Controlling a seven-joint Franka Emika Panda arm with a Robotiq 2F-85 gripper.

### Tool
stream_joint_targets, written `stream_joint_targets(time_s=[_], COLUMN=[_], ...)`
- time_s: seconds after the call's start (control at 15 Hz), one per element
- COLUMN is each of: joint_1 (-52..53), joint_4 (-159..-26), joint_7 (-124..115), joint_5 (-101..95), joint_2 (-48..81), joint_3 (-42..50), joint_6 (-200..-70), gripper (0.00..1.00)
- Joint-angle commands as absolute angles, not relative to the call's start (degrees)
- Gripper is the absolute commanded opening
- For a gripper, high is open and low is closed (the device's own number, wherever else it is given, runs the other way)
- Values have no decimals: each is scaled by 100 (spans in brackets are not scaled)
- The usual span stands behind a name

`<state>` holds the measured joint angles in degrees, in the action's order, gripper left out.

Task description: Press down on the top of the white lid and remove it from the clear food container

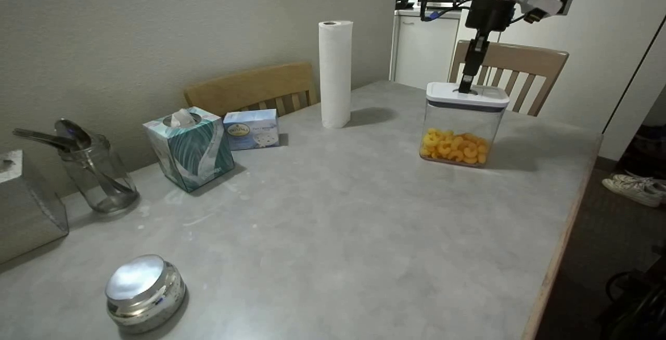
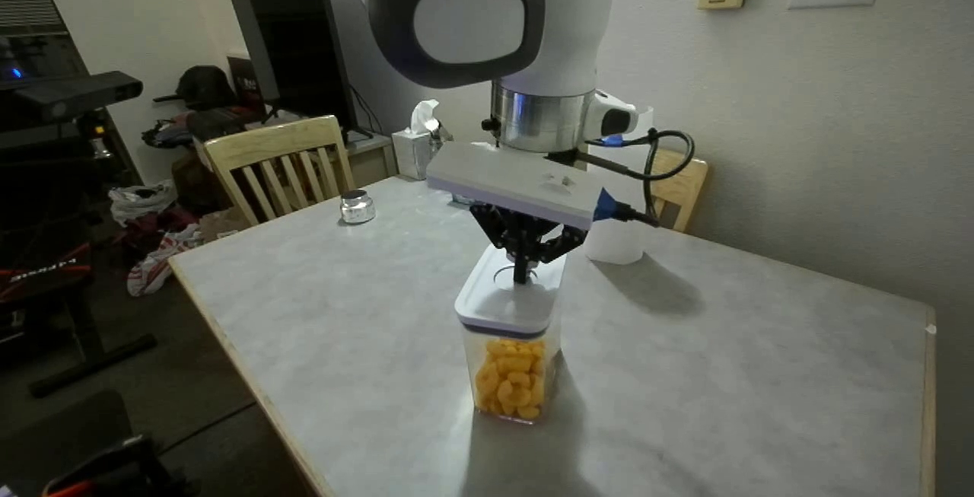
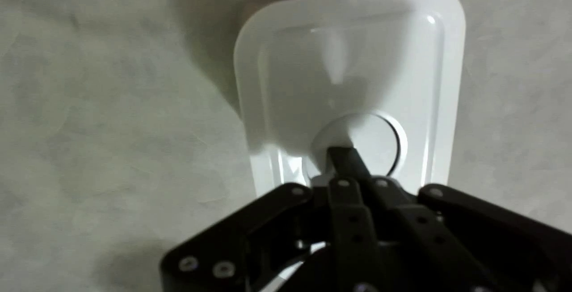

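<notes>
In an exterior view, the clear container [image 1: 462, 124] stands upright at the far right of the table [image 1: 333, 225], right of the paper towel roll [image 1: 335, 74], with yellow snacks [image 1: 455, 147] inside and the white lid [image 1: 488, 97] on top. The gripper [image 1: 466, 86] points down from above, its fingers [image 3: 348, 162] closed together, tips on the round button [image 3: 376, 140] in the lid's middle.

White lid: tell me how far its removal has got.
Done: the shut gripper is at the round button on the white lid. In hand: likely the press; its effect is unclear. Left: removal, as the lid sits on the clear food container.
</notes>
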<state>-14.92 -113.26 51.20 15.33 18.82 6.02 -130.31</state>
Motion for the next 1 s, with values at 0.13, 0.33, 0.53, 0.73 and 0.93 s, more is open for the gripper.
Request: stream_joint_targets(time_s=[0.13, 0.33, 0.53, 0.73, 0.93], joint_1=[-1497, -1493, -1578, -1609, -1562], joint_4=[-11538, -11545, -11568, -11572, -11560], joint_7=[5039, 5180, 5771, 6551, 6920], joint_5=[1293, 1250, 1493, 1647, 1464], joint_2=[1515, 1348, 1286, 1353, 1463], joint_3=[569, 550, 467, 440, 517], joint_6=[-13046, -12979, -12885, -12753, -12512], gripper=[27, 47, 68, 89, 100])
